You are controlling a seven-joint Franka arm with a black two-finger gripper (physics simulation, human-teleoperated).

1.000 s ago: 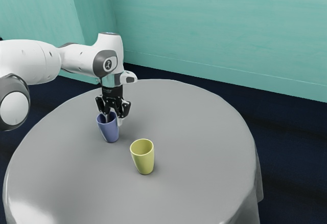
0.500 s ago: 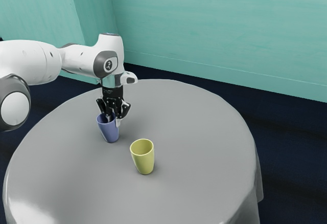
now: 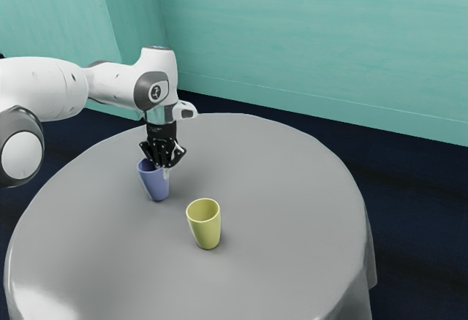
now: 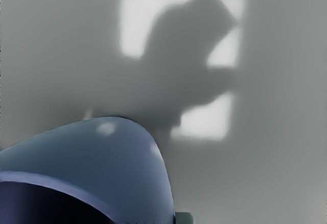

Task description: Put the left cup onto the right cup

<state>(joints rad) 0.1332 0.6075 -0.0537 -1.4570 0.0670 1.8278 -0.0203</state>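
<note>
Blue cup (image 3: 153,184), one, in gripper (image 3: 161,165); yellow cup (image 3: 204,223), one.

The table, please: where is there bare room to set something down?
Free: the table from the yellow cup to the exterior view's right edge, and the near rim. Crowded: around the blue cup, under the arm.

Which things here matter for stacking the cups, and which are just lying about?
For the job: blue cup, yellow cup, claw gripping the blue cup's rim.
Just there: round grey table, teal wall.
</note>
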